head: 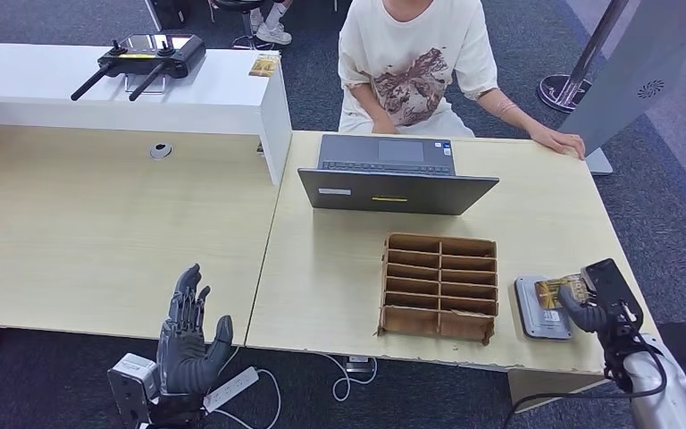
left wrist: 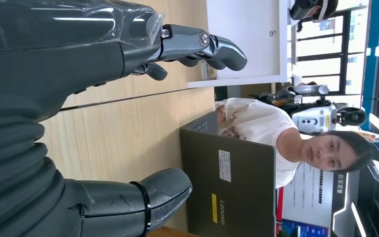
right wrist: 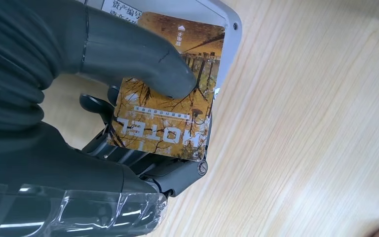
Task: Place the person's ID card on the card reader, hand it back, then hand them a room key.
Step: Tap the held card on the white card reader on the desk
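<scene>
One step is under way: the right hand pinches the card over the card reader. Handing it back and giving a key remain, I judge. The left hand hangs spread, holding nothing.

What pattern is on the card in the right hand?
Golden autumn trees with white "HOTEL" lettering on the card, best in the right wrist view.
</scene>
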`<move>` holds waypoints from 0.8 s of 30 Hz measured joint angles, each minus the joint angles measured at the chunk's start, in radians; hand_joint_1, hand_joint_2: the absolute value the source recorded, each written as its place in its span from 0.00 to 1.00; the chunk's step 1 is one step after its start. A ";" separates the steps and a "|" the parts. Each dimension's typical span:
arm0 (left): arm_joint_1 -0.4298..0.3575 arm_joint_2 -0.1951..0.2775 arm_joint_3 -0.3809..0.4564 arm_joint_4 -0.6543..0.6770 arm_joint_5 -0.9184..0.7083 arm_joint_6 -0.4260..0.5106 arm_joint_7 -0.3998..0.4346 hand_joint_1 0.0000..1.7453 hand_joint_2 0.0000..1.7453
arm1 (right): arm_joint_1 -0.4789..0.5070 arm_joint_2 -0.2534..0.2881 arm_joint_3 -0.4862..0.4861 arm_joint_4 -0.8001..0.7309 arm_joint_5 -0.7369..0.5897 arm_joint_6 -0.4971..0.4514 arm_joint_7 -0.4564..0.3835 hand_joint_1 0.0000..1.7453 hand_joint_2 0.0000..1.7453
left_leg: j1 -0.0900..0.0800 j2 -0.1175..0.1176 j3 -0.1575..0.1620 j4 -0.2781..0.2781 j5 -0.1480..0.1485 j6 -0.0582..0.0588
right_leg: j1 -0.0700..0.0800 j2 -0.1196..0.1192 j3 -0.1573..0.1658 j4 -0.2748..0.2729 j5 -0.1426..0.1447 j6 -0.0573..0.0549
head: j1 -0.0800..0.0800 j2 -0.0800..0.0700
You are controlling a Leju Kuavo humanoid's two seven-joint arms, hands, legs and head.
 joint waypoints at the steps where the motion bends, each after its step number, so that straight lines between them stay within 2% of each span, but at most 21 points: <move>1: 0.000 0.000 0.000 -0.002 0.000 0.000 0.000 0.00 1.00 | -0.003 0.000 0.003 0.003 0.004 -0.004 0.002 1.00 1.00 | 0.000 0.000 0.000 0.000 0.000 0.000 | 0.000 0.000 0.000 0.000 0.000 0.000 | 0.000 0.000; 15: 0.001 0.002 0.001 -0.005 0.025 0.000 0.000 0.00 1.00 | -0.008 0.000 0.011 0.019 0.029 -0.028 0.005 1.00 1.00 | 0.000 0.000 0.000 0.000 0.000 0.000 | 0.000 0.000 0.000 0.000 0.000 0.000 | 0.000 0.000; 24: -0.005 -0.005 0.034 0.054 0.076 -0.010 0.000 0.00 1.00 | -0.009 -0.003 0.011 0.018 0.031 -0.011 0.008 1.00 1.00 | 0.000 0.000 0.000 0.000 0.000 0.000 | 0.000 0.000 0.000 0.000 0.000 0.000 | 0.000 0.000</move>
